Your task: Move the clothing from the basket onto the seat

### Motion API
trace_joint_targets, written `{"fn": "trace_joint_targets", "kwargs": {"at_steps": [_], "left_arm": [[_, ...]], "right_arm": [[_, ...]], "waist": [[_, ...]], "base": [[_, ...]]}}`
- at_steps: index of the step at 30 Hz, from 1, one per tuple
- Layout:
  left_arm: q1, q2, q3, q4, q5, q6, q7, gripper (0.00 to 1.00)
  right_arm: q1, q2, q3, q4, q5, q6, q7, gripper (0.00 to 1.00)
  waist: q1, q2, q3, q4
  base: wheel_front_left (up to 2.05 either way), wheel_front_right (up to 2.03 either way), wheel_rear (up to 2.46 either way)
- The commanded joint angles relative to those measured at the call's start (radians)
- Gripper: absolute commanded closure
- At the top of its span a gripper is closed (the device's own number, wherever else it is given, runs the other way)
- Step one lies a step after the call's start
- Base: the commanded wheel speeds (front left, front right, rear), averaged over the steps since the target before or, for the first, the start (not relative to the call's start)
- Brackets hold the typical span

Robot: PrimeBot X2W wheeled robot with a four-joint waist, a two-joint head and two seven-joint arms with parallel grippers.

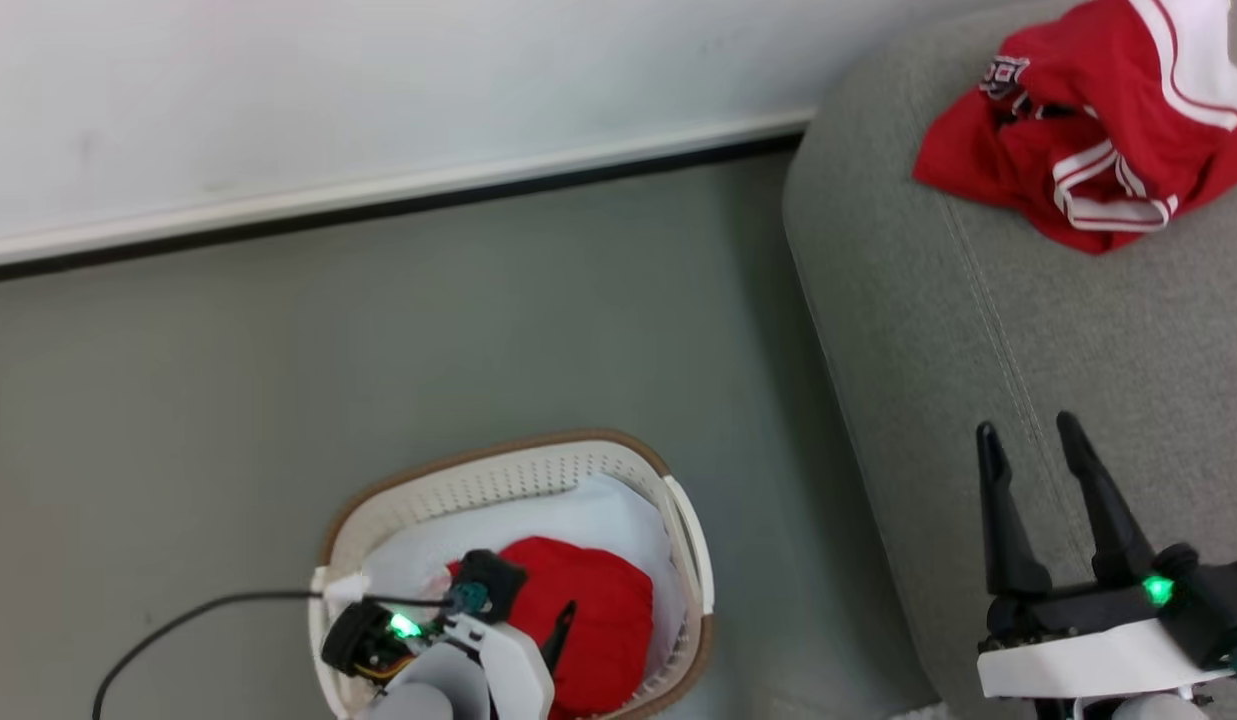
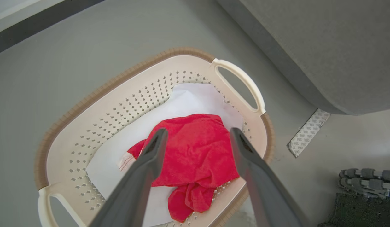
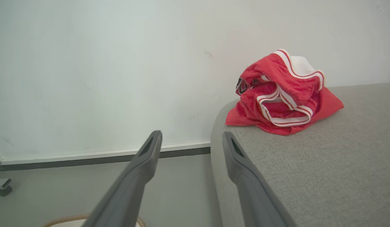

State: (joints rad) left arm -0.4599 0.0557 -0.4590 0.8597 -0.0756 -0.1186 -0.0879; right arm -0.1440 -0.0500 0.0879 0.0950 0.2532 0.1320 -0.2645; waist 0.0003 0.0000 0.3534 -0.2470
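Hovering over the basket, left claw wide and empty, aimed at the red jersey bunched on a white sheet; contact unclear. Right claw wide, idle above the seat, where a second jersey lies already. Risks: a shallow pinch lets shiny fabric slip; a deep one grabs the sheet too or drags the basket.

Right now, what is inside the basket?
A crumpled red jersey lies on a white sheet in the basket. Whatever is under them is covered.
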Motion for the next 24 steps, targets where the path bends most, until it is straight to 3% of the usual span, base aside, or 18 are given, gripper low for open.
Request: {"fn": "trace_joint_targets", "kwargs": {"at_steps": [1,11,24], "left_arm": [[-0.039,0.007,-0.014,0.04,0.011,-0.003,0.006,0.0],[-0.16,0.033,-0.046,0.185,-0.012,-0.01,0.005,0.0],[-0.335,0.043,-0.105,0.272,-0.03,-0.012,0.069,0.0]], "right_arm": [[-0.022,-0.001,0.004,-0.022,0.055,-0.003,0.0,0.0],[-0.077,-0.001,0.044,-0.138,0.127,-0.002,0.0,0.0],[-0.149,-0.001,0.047,-0.222,0.139,-0.002,0.0,0.0]], "waist": [[-0.0003,0.0,0.063,-0.044],[-0.0003,0.0,0.247,-0.09],[-0.0003,0.0,0.479,-0.073]], "base": [[0.0,0.0,0.0],[0.0,0.0,0.0],[0.0,0.0,0.0]]}}
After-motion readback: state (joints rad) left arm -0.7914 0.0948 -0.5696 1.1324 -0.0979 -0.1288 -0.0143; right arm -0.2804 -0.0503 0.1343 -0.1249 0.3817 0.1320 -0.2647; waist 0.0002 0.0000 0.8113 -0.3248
